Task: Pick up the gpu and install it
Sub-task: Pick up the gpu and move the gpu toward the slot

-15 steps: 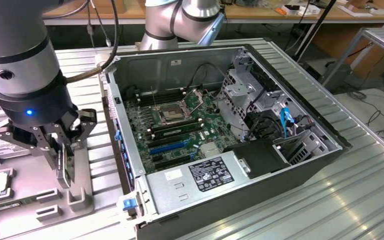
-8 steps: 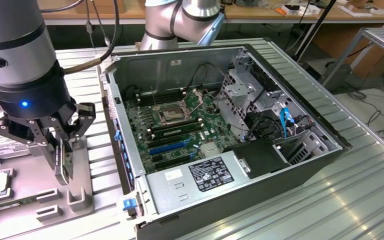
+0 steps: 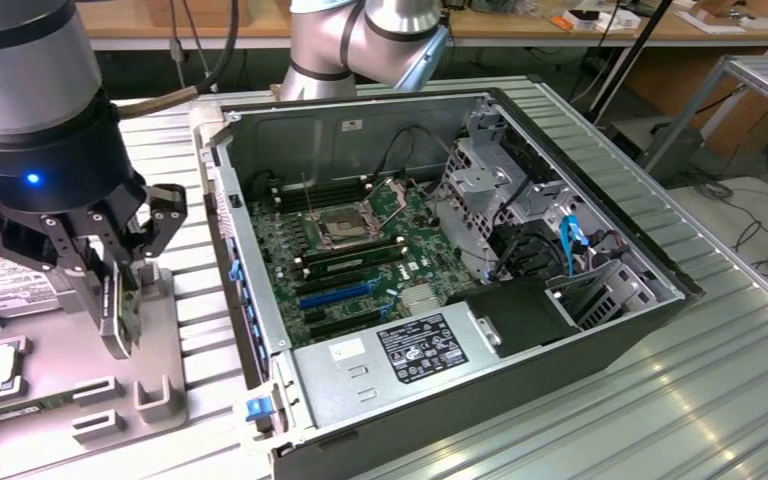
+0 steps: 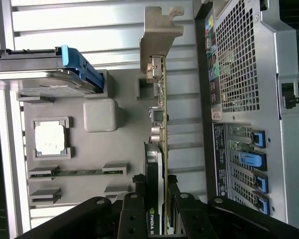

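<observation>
The gpu (image 4: pixel 162 124) is a thin dark green card standing on edge, with its silver bracket (image 4: pixel 158 30) at the end far from my wrist. My gripper (image 4: pixel 154 183) is shut on the card's near end, one black finger (image 4: pixel 137 180) on each flat side. In the exterior view the gripper (image 3: pixel 115 300) holds the gpu (image 3: pixel 117 318) upright over the grey fixture tray (image 3: pixel 77 380), at the exterior view's left of the open computer case (image 3: pixel 598 300). The motherboard (image 3: pixel 357 250) with its blue slots (image 3: pixel 331 296) lies exposed inside the case.
The tray (image 4: pixel 89 149) also carries a processor chip (image 4: pixel 50 138), a narrow green memory stick (image 4: pixel 77 173) and a hard drive (image 4: pixel 40 79) with a blue clip. The case's rear panel (image 4: pixel 239 74) with blue slot latches (image 4: pixel 251 159) stands close beside the card. Ribbed metal table (image 3: pixel 704 400) lies all round.
</observation>
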`<action>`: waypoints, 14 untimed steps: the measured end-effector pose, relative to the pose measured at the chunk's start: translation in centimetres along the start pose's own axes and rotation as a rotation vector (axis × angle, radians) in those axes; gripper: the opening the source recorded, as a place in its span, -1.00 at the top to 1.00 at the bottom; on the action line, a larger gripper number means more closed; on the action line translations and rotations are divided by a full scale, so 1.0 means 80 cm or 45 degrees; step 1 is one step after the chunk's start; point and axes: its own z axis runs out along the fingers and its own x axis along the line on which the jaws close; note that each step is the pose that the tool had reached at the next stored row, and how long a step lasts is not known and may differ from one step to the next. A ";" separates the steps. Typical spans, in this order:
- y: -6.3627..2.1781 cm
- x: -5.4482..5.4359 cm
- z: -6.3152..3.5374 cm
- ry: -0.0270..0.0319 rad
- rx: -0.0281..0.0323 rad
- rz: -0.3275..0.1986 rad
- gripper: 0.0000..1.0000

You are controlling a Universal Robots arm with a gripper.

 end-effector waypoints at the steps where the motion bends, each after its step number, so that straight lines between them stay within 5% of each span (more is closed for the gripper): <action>1: 0.000 0.000 -0.003 0.0001 0.0001 0.000 0.46; 14: 0.002 -0.001 -0.041 0.0000 0.0000 0.000 0.46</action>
